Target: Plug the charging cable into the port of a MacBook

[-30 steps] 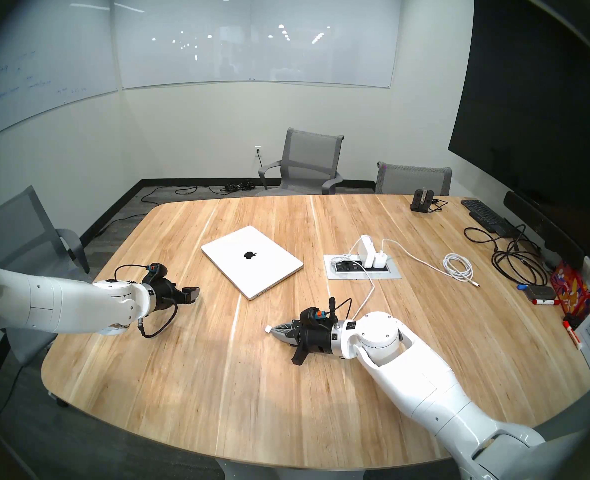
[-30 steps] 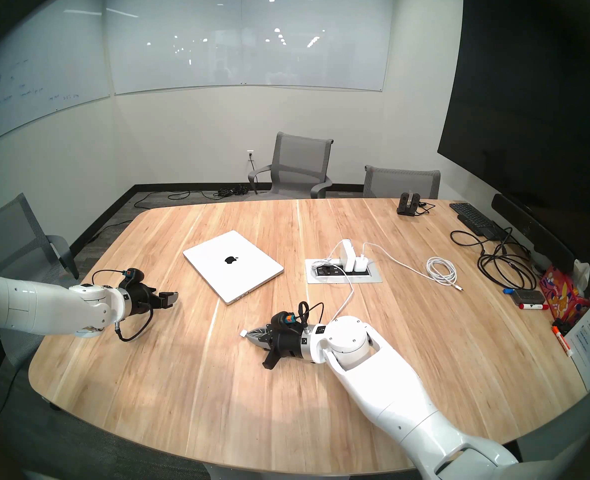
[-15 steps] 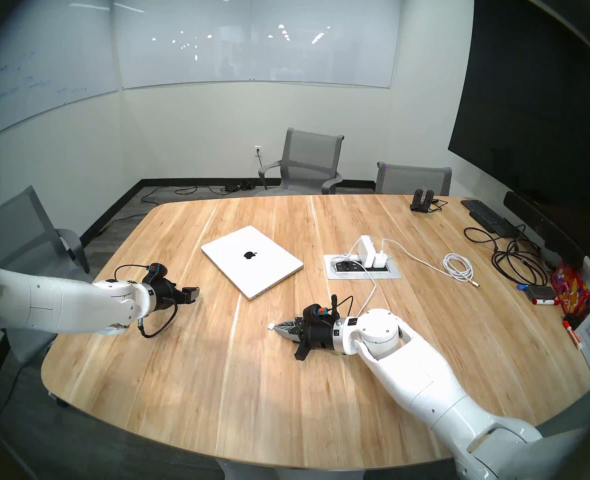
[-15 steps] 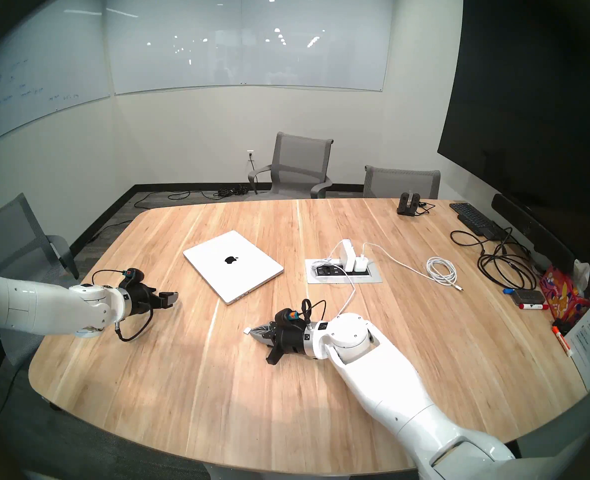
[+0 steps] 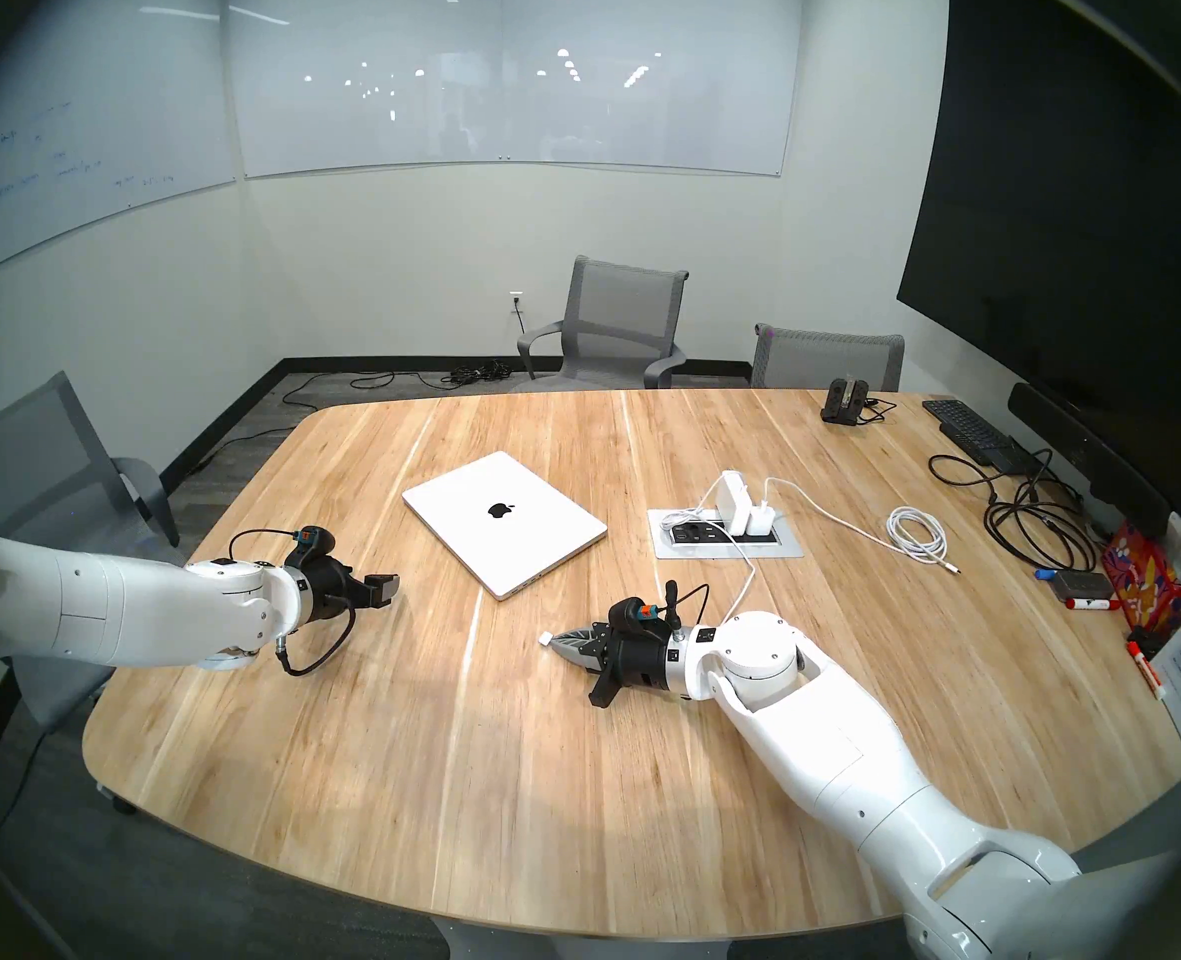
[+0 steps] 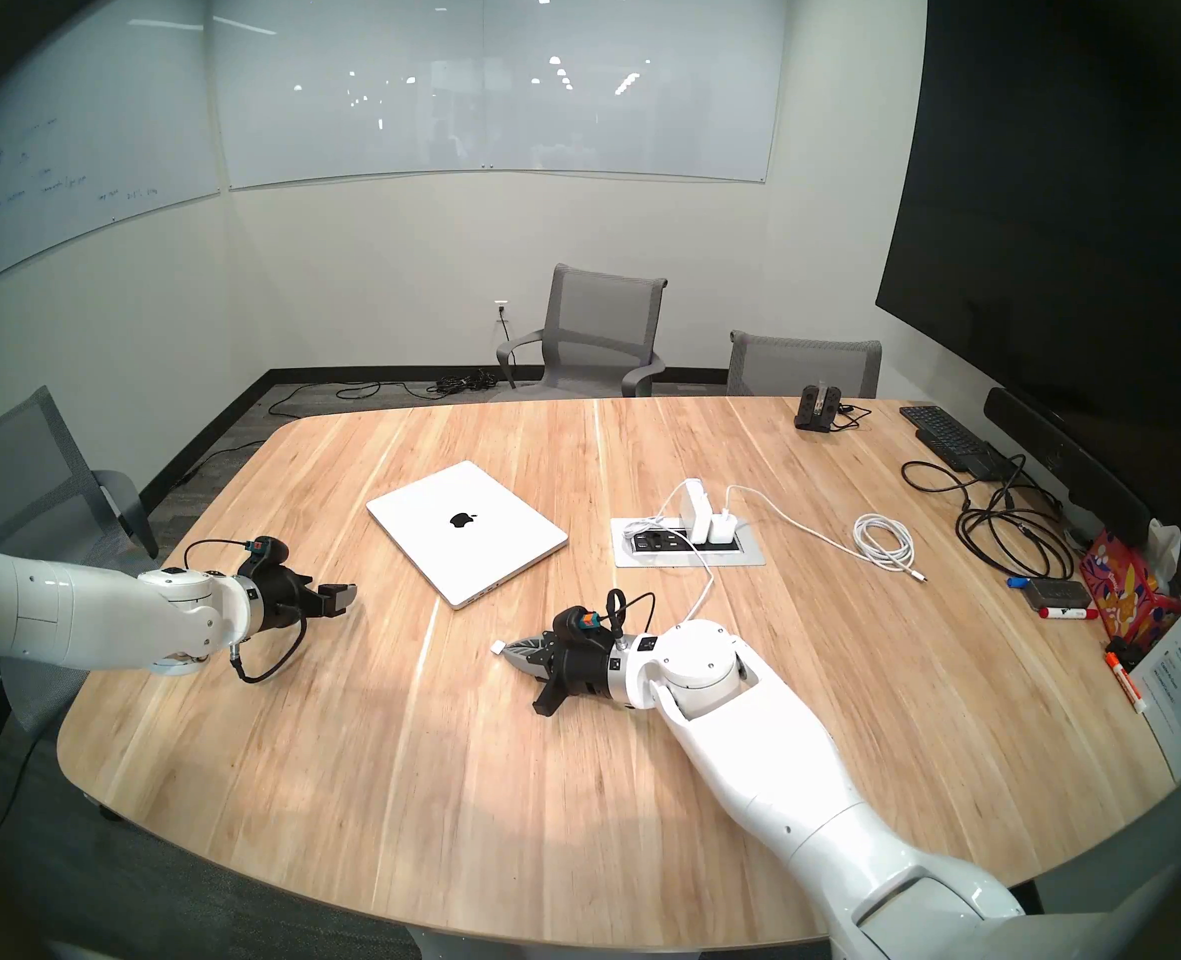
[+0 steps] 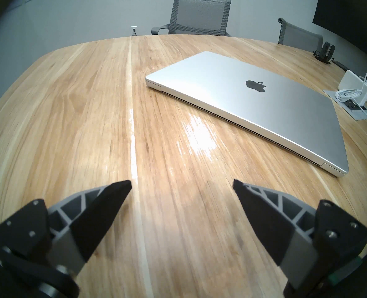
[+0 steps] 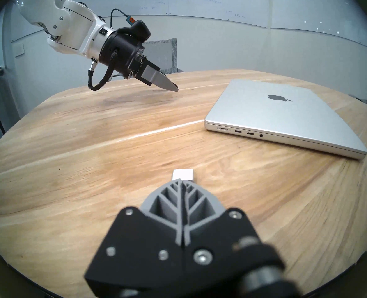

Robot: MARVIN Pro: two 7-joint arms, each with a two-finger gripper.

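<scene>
Wood-grain planks run across the wide surface (image 5: pixel 366 730) of a meeting room with whiteboards on the walls and three grey chairs around it. One MacBook (image 5: pixel 503 522) lies shut near the middle, and its near edge in the right wrist view shows four openings: one long slot at the left, two small oval ports and a round jack. The right gripper (image 5: pixel 554 643) is clamped on the charging cable (image 5: pixel 740 591), whose flat white tip (image 8: pixel 182 174) juts just past the closed fingers, well apart from the MacBook and aimed left of its port edge. The cord trails back to the larger of two white power bricks (image 5: pixel 732 500) standing in the recessed outlet plate (image 5: pixel 726 532). The left gripper (image 7: pixel 182 184) hangs over bare wood with its fingers spread apart, holding nothing. The main risks, as I judge them: the tip points off to the side, so it could strike the case beside the slot or meet one of the oval ports; the light laptop could slide under a push, since nothing braces it; and the cord could pull taut against the brick. A second, coiled white cord (image 5: pixel 917 532) lies further right, near tangled black cords.
</scene>
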